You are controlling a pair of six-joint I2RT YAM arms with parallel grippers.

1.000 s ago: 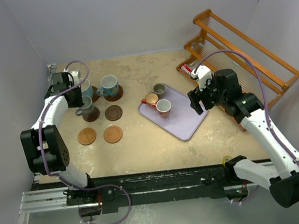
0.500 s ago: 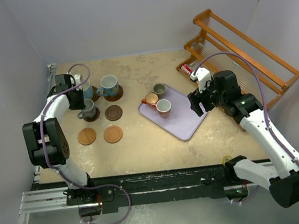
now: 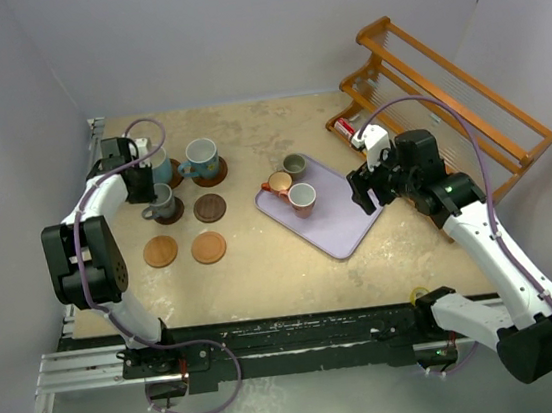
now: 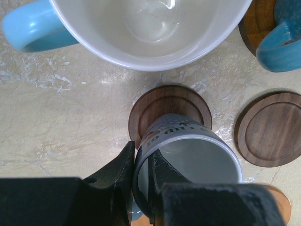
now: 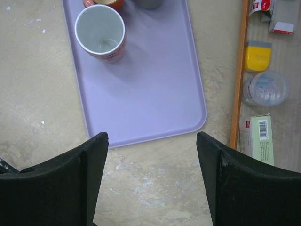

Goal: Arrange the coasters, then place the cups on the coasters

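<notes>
My left gripper [image 3: 152, 192] [image 4: 141, 159] is shut on the rim of the grey-blue cup [image 3: 164, 202] [image 4: 190, 153], one finger inside and one outside. The cup is over a dark brown coaster [image 4: 164, 101]; whether it rests on it I cannot tell. Two light blue cups [image 3: 201, 157] [image 3: 160, 165] stand on coasters behind it. Three bare coasters [image 3: 210, 208] [image 3: 161, 251] [image 3: 208, 247] lie nearby. The pinkish-red cup [image 3: 302, 198] [image 5: 100, 32], small orange cup [image 3: 279, 182] and grey-olive cup [image 3: 294, 165] stand on the lavender tray [image 3: 343, 220] [image 5: 150, 89]. My right gripper [image 3: 364, 192] [image 5: 153, 181] hangs open over the tray's right corner.
A wooden rack [image 3: 443, 85] stands at the back right; its edge [image 5: 237, 80] runs beside the tray, with a yellow block [image 5: 257, 56], a clear lid [image 5: 266, 88] and a small box [image 5: 261, 137] beyond it. Grey walls close in the left and back.
The left gripper brought the grey-blue cup a little nearer and down over the dark coaster, then slowed. The right gripper barely moved.
</notes>
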